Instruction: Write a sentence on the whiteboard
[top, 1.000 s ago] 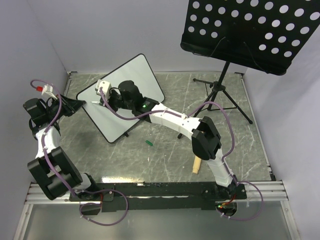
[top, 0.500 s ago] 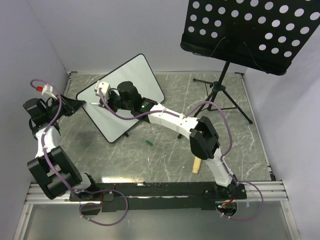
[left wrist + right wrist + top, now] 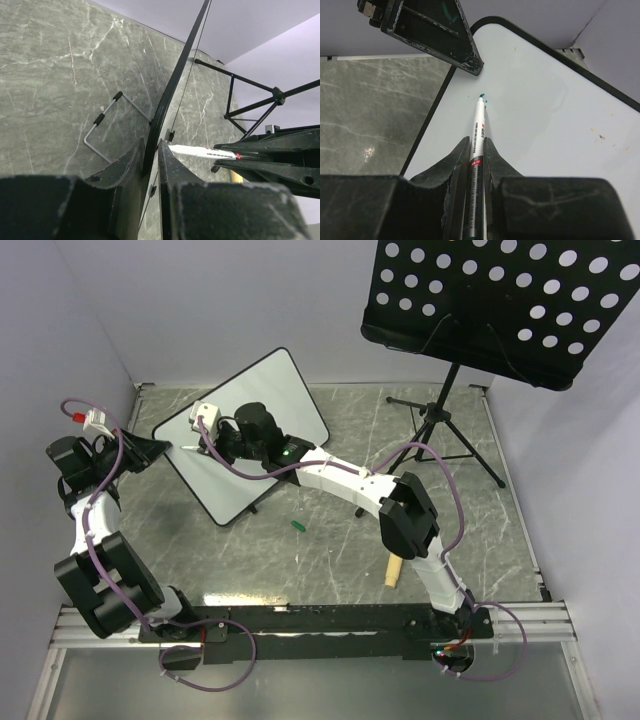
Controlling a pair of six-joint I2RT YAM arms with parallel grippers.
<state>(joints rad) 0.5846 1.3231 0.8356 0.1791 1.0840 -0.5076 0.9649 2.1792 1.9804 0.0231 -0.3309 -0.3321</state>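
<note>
The whiteboard (image 3: 262, 420) stands tilted at the back left of the table. My left gripper (image 3: 150, 450) is shut on its left edge; in the left wrist view the jaws (image 3: 151, 152) clamp the board's black frame (image 3: 172, 90), seen edge-on. My right gripper (image 3: 208, 443) is shut on a white marker (image 3: 479, 122), with the tip touching the board (image 3: 550, 115) near the left gripper (image 3: 427, 27). Only a small teal mark (image 3: 483, 95) shows at the tip; no words of the sentence are visible. The marker also shows in the left wrist view (image 3: 200, 151).
A black perforated music stand (image 3: 500, 305) on a tripod (image 3: 450, 435) stands at the back right. A small green cap (image 3: 297, 525) lies on the marbled table. A wooden block (image 3: 393, 570) lies by the right arm. The board's wire foot (image 3: 102, 120) rests behind it.
</note>
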